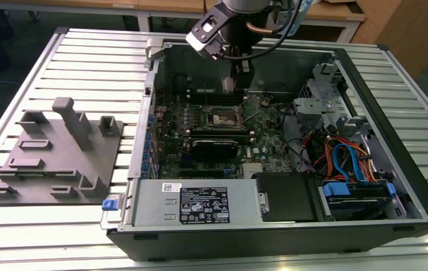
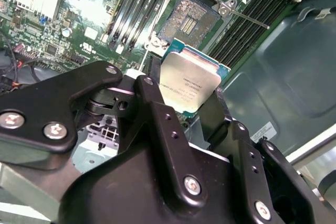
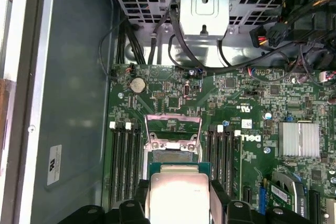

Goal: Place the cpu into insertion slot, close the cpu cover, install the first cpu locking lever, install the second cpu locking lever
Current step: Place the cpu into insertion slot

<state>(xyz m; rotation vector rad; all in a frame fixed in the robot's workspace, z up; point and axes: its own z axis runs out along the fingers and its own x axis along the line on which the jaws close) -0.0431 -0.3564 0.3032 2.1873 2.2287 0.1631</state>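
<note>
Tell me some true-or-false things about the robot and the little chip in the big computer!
1. The gripper is squeezing the cpu between its fingers. True.
2. The cpu already sits in the insertion slot. False: the slot is bare, and the cpu is held in the gripper, apart from it.
3. The computer case is open, so the green board inside can be seen. True.
4. The grey holder block is inside the computer case. False: it stands on the table, outside the case, on the exterior view's left.
</note>
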